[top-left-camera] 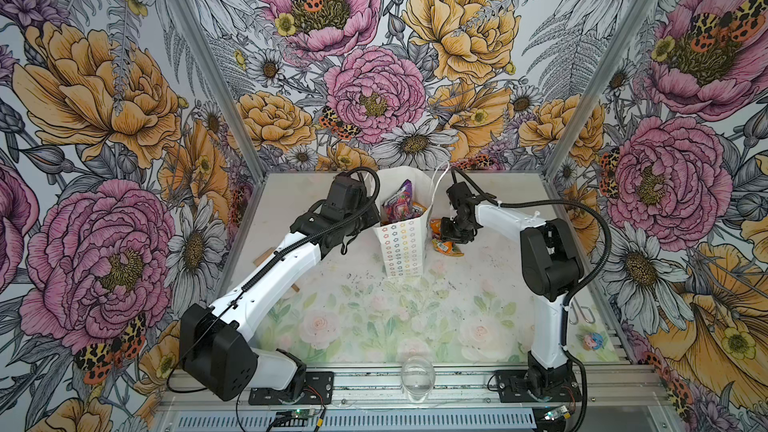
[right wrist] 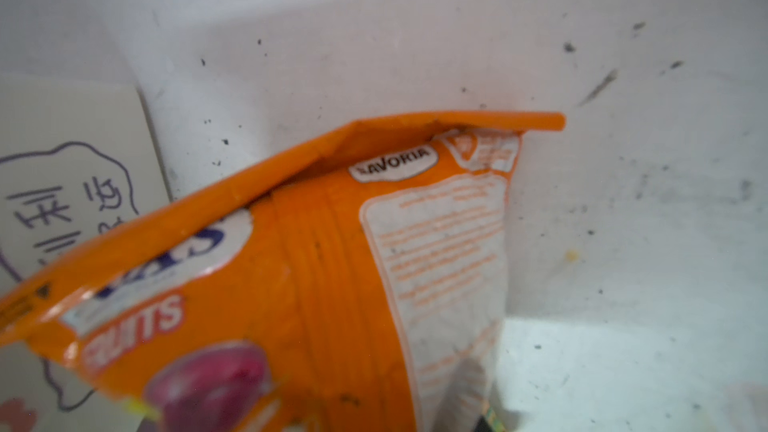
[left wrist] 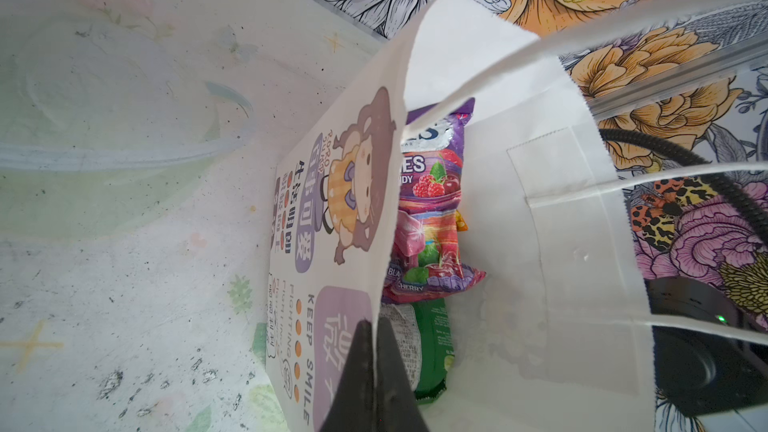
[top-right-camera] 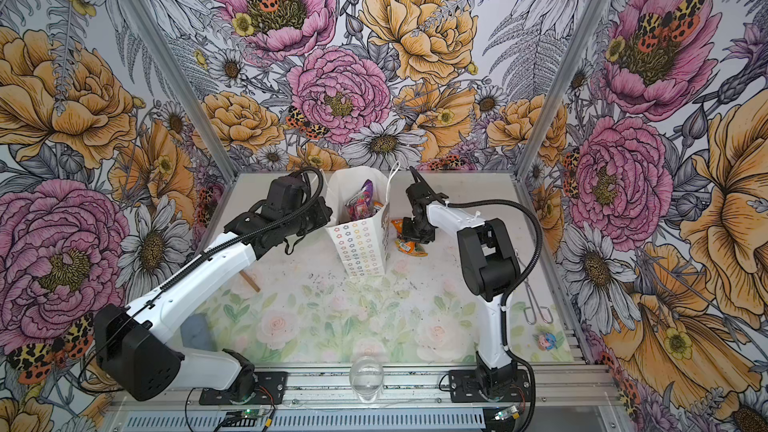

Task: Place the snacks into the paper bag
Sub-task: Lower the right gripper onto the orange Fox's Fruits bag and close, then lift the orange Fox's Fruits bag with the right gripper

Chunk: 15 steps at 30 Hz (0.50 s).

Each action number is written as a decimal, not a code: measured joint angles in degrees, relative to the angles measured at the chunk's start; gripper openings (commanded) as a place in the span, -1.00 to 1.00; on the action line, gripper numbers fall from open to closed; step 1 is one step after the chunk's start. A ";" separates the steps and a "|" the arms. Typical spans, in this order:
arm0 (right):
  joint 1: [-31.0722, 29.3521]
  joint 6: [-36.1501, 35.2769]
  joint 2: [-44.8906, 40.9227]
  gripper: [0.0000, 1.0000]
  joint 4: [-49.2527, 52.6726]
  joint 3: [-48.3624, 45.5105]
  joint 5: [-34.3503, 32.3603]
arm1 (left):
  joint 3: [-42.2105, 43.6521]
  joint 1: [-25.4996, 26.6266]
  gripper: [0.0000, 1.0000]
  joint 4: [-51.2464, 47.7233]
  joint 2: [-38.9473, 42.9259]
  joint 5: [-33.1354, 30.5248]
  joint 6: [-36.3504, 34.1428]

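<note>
Paper bag (top-left-camera: 401, 249): stands upright toward the back of the table (top-left-camera: 374, 317), mouth open, between my two arms.
Left tool (left wrist: 371, 328): pinched narrow on the bag's rim, one finger inside and one outside the side wall that carries the cartoon print.
Right tool (top-left-camera: 452, 235): lowered onto the orange packet (top-left-camera: 446, 248), which lies on the table just beside the bag. The jaws stand partly open and are closing; I cannot tell whether they have the packet.
Snacks inside: a purple packet (left wrist: 436, 201) stands on end and a green packet (left wrist: 432, 347) sits lower, with a sliver of orange at its edge.
Snacks outside: in the right wrist view the orange packet (right wrist: 311, 263) fills the frame, tilted, with the bag's wall (right wrist: 62, 151) close by.
Handling, packets: I judge them light, soft and crinkly. The glossy film looks slippery and the sweets inside would shift. The flat crimped seal at an end is the best hold, since the bulging middle would likely slide out.
Handling, bag: thin paper, likely to tip and crease easily, so I hold it at the rim only.
Hidden: my right fingertips lie mostly outside the right wrist view and are masked by the wrist in both top views. I cannot tell whether there is one orange packet or two overlapping. The bag's floor is unseen.
</note>
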<state>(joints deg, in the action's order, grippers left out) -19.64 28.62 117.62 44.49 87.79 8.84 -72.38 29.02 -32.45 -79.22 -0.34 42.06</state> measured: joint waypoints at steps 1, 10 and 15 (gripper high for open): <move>0.04 0.02 -0.35 -0.57 -0.04 -0.17 0.02 | 0.00 0.00 -1.00 0.00 0.00 0.00 0.00; 0.98 -0.42 -5.49 -1.00 2.25 -0.96 0.46 | -0.04 0.00 -1.00 0.00 0.00 0.00 0.00; 1.86 -0.44 -9.70 -1.00 3.63 -0.94 0.68 | -0.04 0.00 -1.00 0.00 0.00 0.00 0.00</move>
<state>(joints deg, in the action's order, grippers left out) -17.78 28.18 107.92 48.12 86.85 9.52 -72.42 29.02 -32.45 -79.22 -0.34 42.06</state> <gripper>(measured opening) 0.170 0.052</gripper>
